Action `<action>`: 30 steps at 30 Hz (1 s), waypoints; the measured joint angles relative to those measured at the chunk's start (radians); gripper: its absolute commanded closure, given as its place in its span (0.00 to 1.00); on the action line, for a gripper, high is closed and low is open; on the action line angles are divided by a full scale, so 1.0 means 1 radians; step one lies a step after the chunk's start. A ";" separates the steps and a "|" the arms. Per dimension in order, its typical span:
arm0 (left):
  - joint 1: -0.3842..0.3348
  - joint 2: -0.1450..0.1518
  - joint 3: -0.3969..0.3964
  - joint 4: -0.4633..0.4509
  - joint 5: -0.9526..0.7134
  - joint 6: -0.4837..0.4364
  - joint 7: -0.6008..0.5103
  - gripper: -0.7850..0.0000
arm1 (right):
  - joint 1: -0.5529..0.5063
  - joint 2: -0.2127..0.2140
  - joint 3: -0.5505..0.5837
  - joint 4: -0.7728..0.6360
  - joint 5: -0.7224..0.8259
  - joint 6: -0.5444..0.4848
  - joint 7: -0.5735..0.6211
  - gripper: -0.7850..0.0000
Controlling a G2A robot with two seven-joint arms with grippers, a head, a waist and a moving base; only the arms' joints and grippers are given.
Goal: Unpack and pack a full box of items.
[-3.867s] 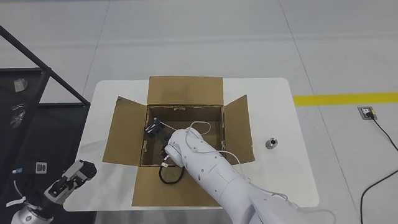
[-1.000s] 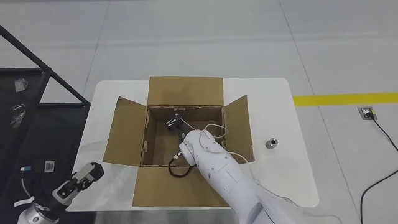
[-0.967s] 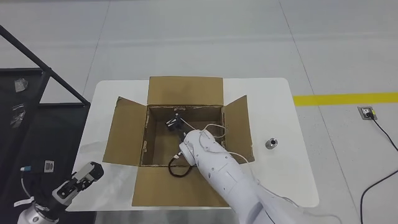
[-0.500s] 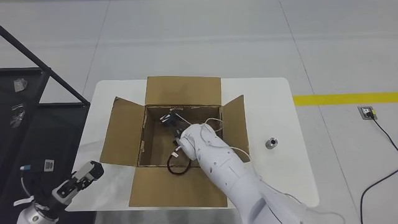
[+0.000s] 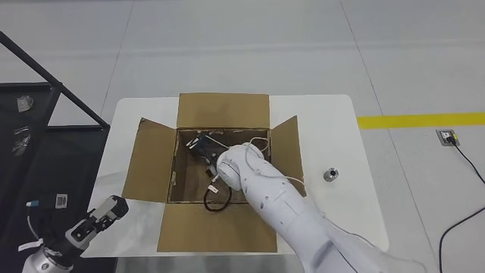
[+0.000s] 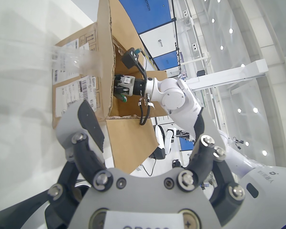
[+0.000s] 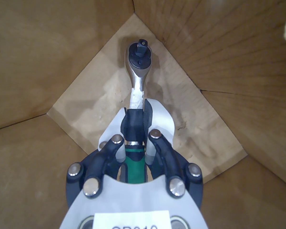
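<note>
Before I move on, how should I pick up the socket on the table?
Pinch the socket across its round sides, coming straight down: it sits alone on the table, beside the box, with room all round. Whether it stands or lies is too small to tell. The right gripper is shut on the ratchet, so set that down first.

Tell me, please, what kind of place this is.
Probably a large industrial hall or robot test floor. The smooth grey floor carries yellow marking lines, a high ceiling holds rows of spot lights, and a white table bears an open cardboard box.
</note>
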 measured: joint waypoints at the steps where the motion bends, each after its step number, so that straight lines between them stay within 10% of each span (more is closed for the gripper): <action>1: 0.001 0.000 0.000 -0.001 0.000 -0.001 0.001 0.00 | -0.006 0.007 0.001 -0.016 -0.016 0.014 0.019 1.00; 19: 0.014 0.003 -0.002 -0.014 0.006 -0.002 0.008 0.00 | -0.060 0.065 0.048 -0.066 -0.137 0.078 0.297 1.00; 22: 0.014 0.004 -0.002 -0.014 0.007 -0.003 0.011 0.00 | -0.056 0.064 0.061 -0.035 -0.120 0.072 0.275 0.80; 30: 0.019 0.005 -0.003 -0.012 0.005 -0.002 0.015 0.00 | -0.036 0.057 0.083 0.041 -0.086 0.052 0.227 0.73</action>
